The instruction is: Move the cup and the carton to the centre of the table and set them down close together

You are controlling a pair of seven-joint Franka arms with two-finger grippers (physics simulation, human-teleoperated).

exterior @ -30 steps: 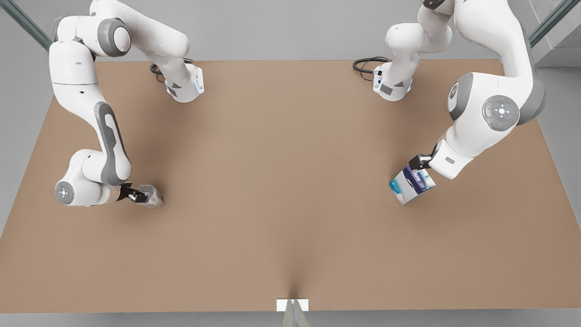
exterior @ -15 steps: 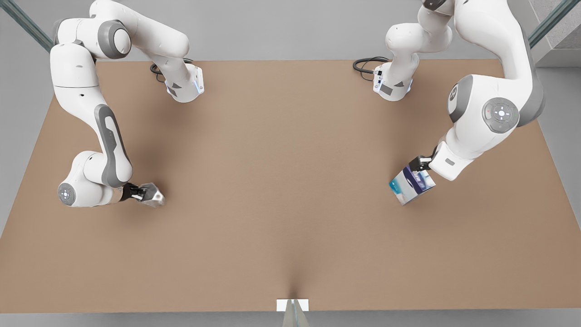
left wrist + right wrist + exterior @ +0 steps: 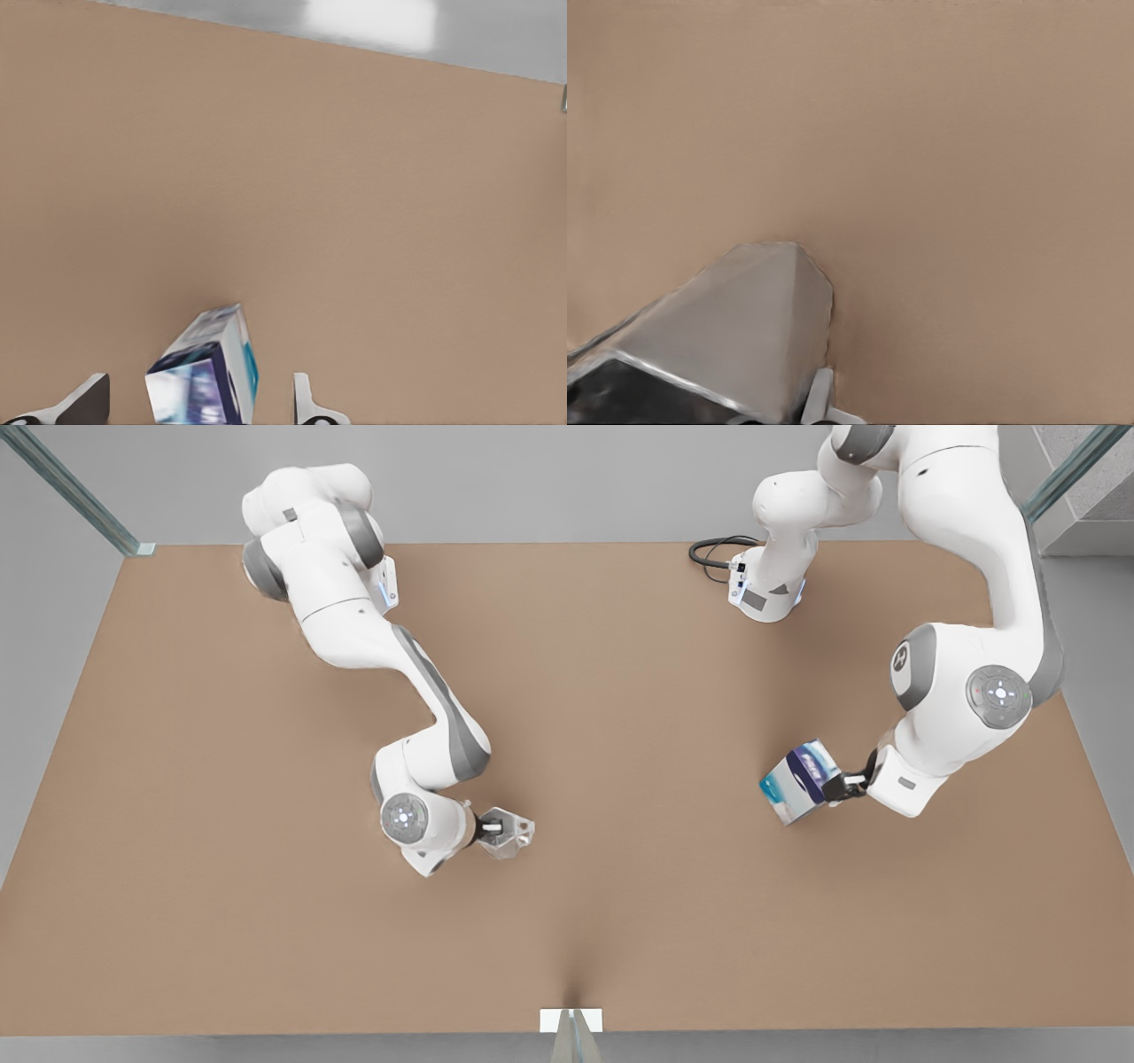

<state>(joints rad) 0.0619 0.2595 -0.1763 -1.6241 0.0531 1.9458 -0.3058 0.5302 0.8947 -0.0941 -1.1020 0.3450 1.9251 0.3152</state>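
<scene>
The pale grey faceted cup (image 3: pixel 511 834) is held in my right gripper (image 3: pixel 493 828), which is shut on it a little to the front view's left of the table's (image 3: pixel 620 691) middle. From the right wrist, the cup (image 3: pixel 735 336) looms close, with one finger (image 3: pixel 820 396) beside it. The white, teal and dark blue carton (image 3: pixel 795 780) stands tilted on the table at the front view's right. My left gripper (image 3: pixel 842 785) is open at the carton's side. The left wrist view shows the carton (image 3: pixel 205 372) between the spread fingers (image 3: pixel 301 398), with a gap on each side.
Both arm bases (image 3: pixel 766 589) stand at the table's far edge, with a black cable (image 3: pixel 713 553) beside one. A small white bracket (image 3: pixel 570 1020) sits at the middle of the near edge. Bare brown tabletop lies between cup and carton.
My right arm has swung the cup from the front view's left side toward the table's middle. My left gripper moved from above the carton to its side; the carton stayed put.
</scene>
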